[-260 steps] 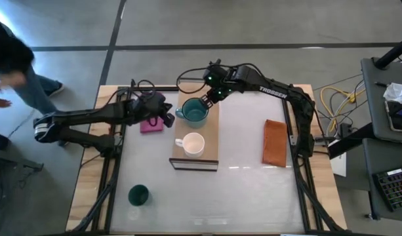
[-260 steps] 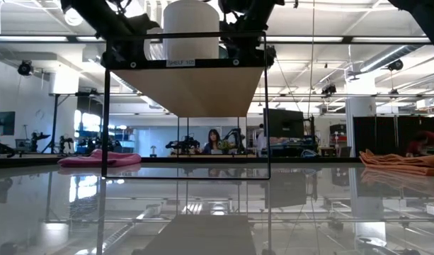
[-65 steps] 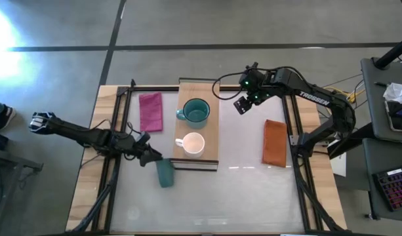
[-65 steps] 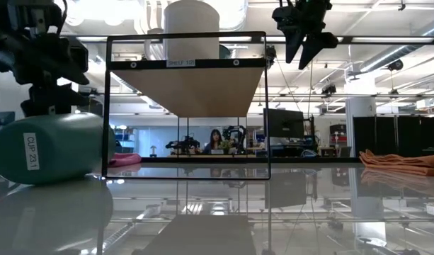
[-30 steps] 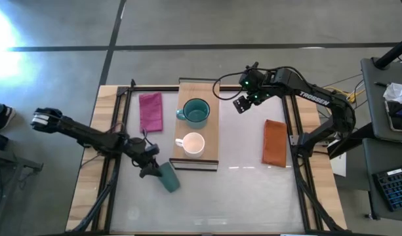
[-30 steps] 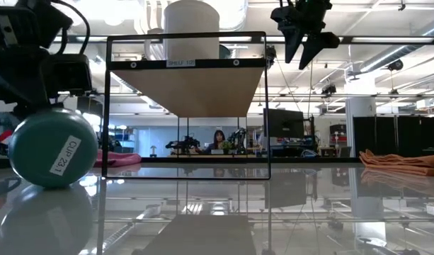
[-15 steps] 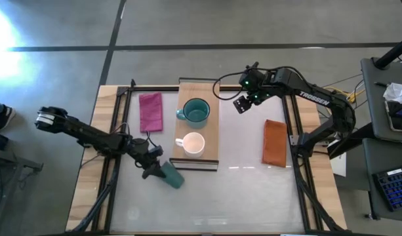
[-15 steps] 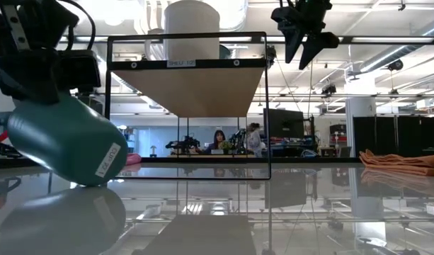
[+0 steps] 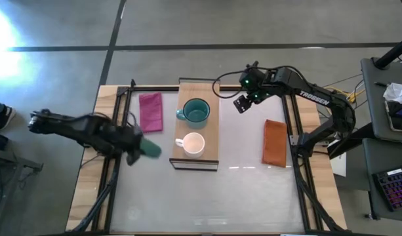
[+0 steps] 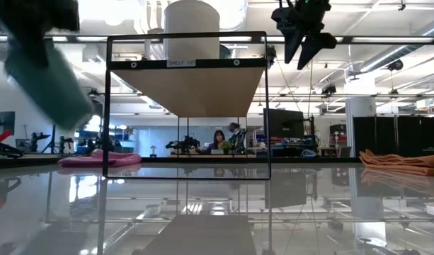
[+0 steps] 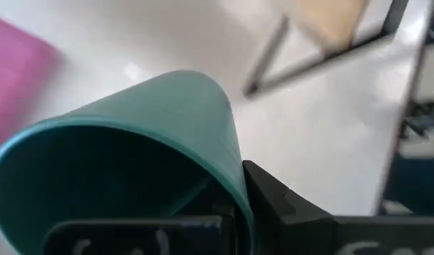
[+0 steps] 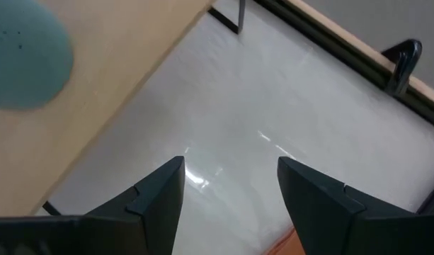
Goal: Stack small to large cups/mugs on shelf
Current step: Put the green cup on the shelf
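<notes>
While aloft, left tool [image 9: 136, 150] clamping tilted cup [image 9: 150, 150]

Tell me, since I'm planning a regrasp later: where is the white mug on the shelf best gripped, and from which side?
Probably the rim, from straight above. The white mug stands upright and open-mouthed on the shelf, so one finger could drop inside and one outside its wall. Choose the side facing the orange cloth, since the handle sticks out toward the left tool, which already holds the green cup.

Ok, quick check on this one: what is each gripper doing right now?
Left gripper: shut on the small green cup, lifted off the table left of the shelf.
Right gripper: open, empty, hovering beside the shelf's far right corner.
</notes>
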`<action>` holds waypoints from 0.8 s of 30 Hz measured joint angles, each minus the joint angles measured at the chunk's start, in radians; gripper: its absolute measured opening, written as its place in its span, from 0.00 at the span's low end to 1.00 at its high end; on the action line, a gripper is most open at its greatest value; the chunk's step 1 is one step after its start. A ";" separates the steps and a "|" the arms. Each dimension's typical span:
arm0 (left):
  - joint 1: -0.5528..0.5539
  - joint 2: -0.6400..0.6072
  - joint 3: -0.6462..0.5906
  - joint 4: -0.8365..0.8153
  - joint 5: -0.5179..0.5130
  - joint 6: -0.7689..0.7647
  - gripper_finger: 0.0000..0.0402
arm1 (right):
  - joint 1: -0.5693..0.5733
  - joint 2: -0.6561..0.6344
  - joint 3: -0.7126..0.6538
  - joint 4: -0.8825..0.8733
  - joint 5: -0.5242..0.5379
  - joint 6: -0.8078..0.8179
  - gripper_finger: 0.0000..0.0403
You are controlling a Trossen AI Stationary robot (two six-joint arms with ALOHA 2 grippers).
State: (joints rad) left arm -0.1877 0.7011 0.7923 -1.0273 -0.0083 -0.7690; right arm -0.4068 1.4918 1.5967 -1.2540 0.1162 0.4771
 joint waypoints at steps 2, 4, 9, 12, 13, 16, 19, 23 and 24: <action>0.003 0.014 0.093 -0.083 -0.108 0.036 0.00 | 0.000 0.000 0.000 0.021 0.000 -0.008 0.54; 0.011 0.044 0.178 -0.136 -0.237 0.084 0.00 | 0.000 0.000 0.000 0.048 0.000 -0.015 0.54; 0.076 0.173 0.379 -0.228 -0.598 0.206 0.00 | 0.000 0.000 0.000 0.106 0.000 -0.017 0.54; 0.171 0.254 0.481 -0.216 -0.639 0.343 0.00 | 0.001 0.000 0.000 0.119 0.000 -0.009 0.54; 0.214 0.281 0.509 -0.191 -0.639 0.402 0.00 | 0.001 0.000 0.000 0.123 0.000 -0.009 0.54; 0.352 0.355 0.577 -0.063 -0.576 0.588 0.00 | 0.009 0.000 0.000 0.156 0.012 -0.007 0.54; 0.518 0.429 0.619 0.112 -0.308 0.746 0.00 | 0.013 0.000 0.000 0.204 0.046 -0.006 0.54; 0.715 0.535 0.706 0.176 -0.173 0.835 0.00 | 0.007 0.000 0.000 0.267 0.068 0.010 0.54; 0.750 0.570 0.728 0.161 -0.140 0.853 0.00 | 0.002 0.000 0.000 0.282 0.069 0.022 0.54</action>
State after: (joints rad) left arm 0.5626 1.2710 1.5202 -0.8666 -0.1483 0.0841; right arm -0.4044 1.4918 1.5967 -0.9718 0.1852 0.4993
